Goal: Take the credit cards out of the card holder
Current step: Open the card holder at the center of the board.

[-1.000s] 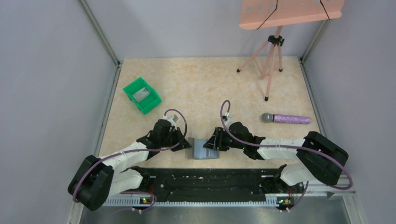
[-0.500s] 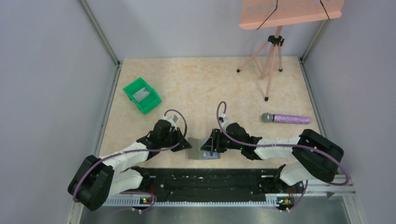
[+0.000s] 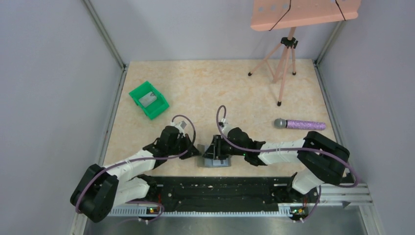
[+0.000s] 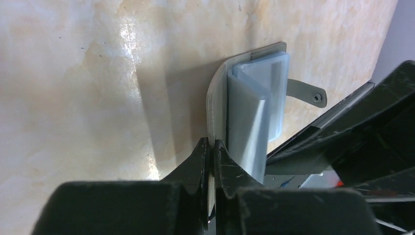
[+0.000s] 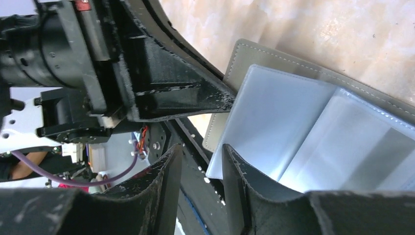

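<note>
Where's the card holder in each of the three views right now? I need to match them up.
Top external: card holder low centre, just right of the left gripper.
Left wrist: centre-right, grey cover and clear sleeves seen edge-on.
Right wrist: right half, clear sleeves facing the camera.
Shared landmark: the left gripper, shut on the holder's grey cover; it shows upper left in the right wrist view.

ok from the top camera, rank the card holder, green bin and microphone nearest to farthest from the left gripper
Measured from the left gripper in the top view:
1. card holder: its cover is clamped in the gripper, and it lies just to the gripper's right.
2. green bin: farther back and to the left.
3. microphone: far over on the right side.
</note>
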### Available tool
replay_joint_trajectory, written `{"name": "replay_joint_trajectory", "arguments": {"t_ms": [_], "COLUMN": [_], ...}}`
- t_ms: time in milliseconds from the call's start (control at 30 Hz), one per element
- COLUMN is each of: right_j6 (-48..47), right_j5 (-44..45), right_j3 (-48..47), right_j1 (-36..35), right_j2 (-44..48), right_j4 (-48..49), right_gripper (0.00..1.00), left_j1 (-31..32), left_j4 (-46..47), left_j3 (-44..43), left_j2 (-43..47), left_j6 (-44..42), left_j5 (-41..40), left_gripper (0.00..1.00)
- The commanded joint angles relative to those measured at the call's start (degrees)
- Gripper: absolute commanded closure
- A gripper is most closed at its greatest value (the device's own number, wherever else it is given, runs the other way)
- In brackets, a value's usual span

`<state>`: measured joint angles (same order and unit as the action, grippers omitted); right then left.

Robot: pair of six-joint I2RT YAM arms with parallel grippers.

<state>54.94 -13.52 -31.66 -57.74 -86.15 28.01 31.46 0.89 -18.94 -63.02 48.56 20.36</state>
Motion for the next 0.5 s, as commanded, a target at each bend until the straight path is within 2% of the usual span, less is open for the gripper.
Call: {"name": "replay_joint_trajectory", "arguments": {"t_ms": [0, 167, 467], "right_j6": [-1.37, -2.95, -4.76], "right_j5": [-0.19, 2.44, 5.38], "right_j3": [-1.59, -1.53, -1.67], "right_j1": [-0.93, -0.95, -0.97], "right_j2": [-2.9, -2.98, -4.94], "right_j4": [2.08, -0.78, -3.13], "right_gripper": [0.65, 0.67, 0.81], "left_j1": [0.25, 0.23, 0.23], "left_j4": [1.16, -0.22, -0.34], "left_j3": [0.36, -0.15, -0.57], "left_j2": [1.99, 2.91, 3.43], "left_j6": [0.79, 1.24, 1.96], "left_j5": [-0.28, -1.2, -1.64], "left_gripper": [0.93, 0.85, 0.66]}}
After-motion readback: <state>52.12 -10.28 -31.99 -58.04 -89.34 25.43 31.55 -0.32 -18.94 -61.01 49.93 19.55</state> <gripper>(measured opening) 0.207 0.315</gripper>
